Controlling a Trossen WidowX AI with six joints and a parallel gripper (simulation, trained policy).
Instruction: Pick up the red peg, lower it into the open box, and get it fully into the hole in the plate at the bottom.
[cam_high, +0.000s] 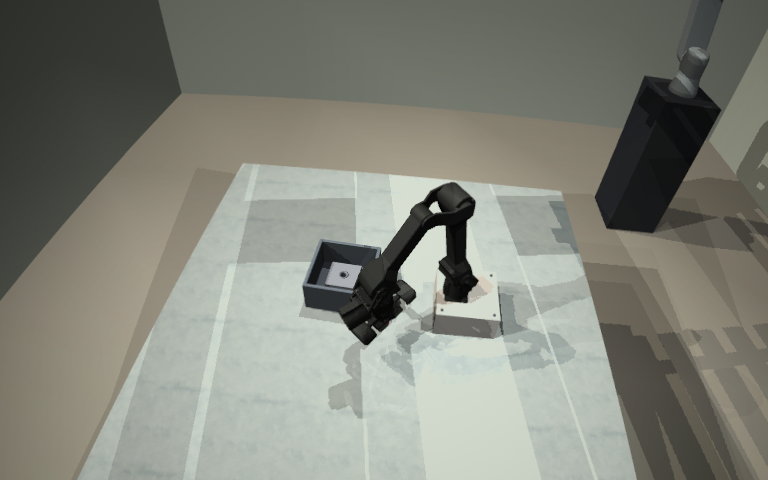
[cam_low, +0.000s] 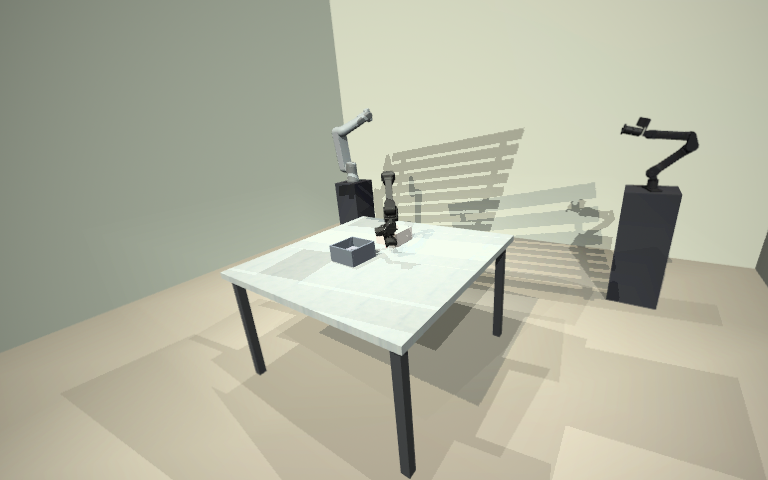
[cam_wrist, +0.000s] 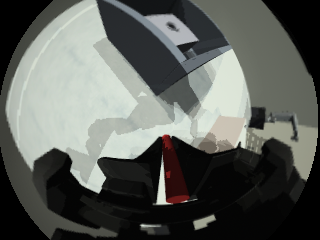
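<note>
Well, find the red peg (cam_high: 387, 322) (cam_wrist: 177, 175) outside the box, caught between the fingers of the gripper (cam_high: 380, 325) (cam_low: 391, 246) (cam_wrist: 166, 139), with only a narrow gap between the tips. In the wrist view, see it lengthwise between the dark fingers; in the top view, the gripper hides it. Cannot tell whether it touches the desk (cam_high: 283, 396) (cam_low: 362, 305) (cam_wrist: 55, 90).

Just beside, toward the far left corner of the desk in the top view, see the open box (cam_high: 328, 298) (cam_low: 342, 254) (cam_wrist: 135, 50), upright, partly covered there by the arm (cam_high: 404, 243) (cam_low: 389, 212). Inside, at the bottom, make out the pale plate (cam_high: 335, 275) (cam_low: 352, 247) (cam_wrist: 167, 31) with its dark round hole (cam_high: 343, 274) (cam_wrist: 172, 26). Toward the right edge, notice the pale base block (cam_high: 468, 327) (cam_low: 404, 234) (cam_wrist: 229, 131) under the arm.

Beyond the far right corner, off the desk, spot a grey arm (cam_high: 688, 79) (cam_low: 340, 150) (cam_wrist: 290, 117) on a dark pedestal (cam_high: 651, 169) (cam_low: 355, 198) (cam_wrist: 257, 118). In the exterior view, well apart from the desk edges, see another black arm (cam_low: 673, 135) on a tall stand (cam_low: 645, 249).
</note>
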